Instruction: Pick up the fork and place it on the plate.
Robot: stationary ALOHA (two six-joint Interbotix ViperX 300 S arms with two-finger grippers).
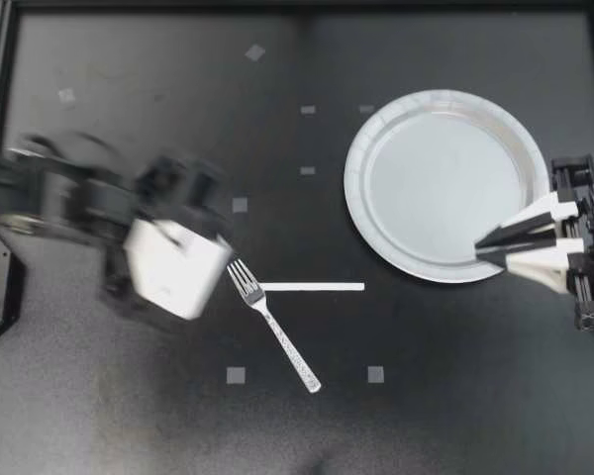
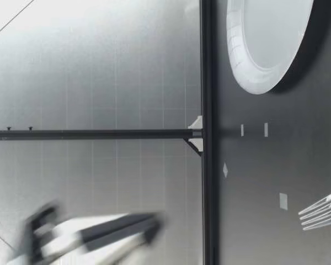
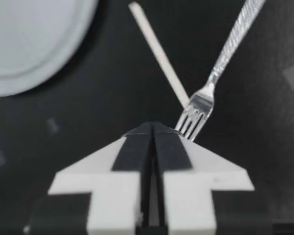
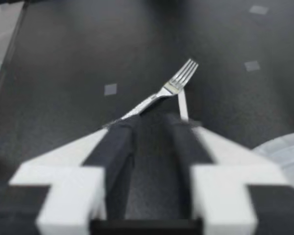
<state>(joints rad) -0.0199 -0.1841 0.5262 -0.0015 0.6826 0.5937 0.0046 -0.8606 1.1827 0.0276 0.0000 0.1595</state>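
1. My left gripper (image 1: 216, 259) was left of the frame's centre in the top view, on the arm that came in from the left edge. In the left wrist view its fingers (image 3: 132, 152) were pressed flat together with nothing between them.
2. The fork (image 1: 274, 327) lay flat on the table (image 1: 129, 416) just below the centre of the frame. Its tines pointed to the upper left and its handle ran off to the lower right. In the left wrist view the tines sat just ahead of my closed fingertips, slightly to one side. I could not tell whether they touched.
3. A thin white strip (image 1: 312, 287) lay level on the table, its left end at the fork's neck and the rest running to the right.
4. The plate (image 1: 361, 148) sat in the upper right of the frame, well apart from the fork. In the low view it was farther from the camera than the fork's tines.
5. My right gripper (image 1: 480, 247) was at the right edge of the frame, its tips over the plate's lower right rim. In the right wrist view its fingers (image 4: 112, 152) stood a narrow gap apart and gripped nothing.
6. Small grey squares (image 1: 236, 375) were scattered over the table.
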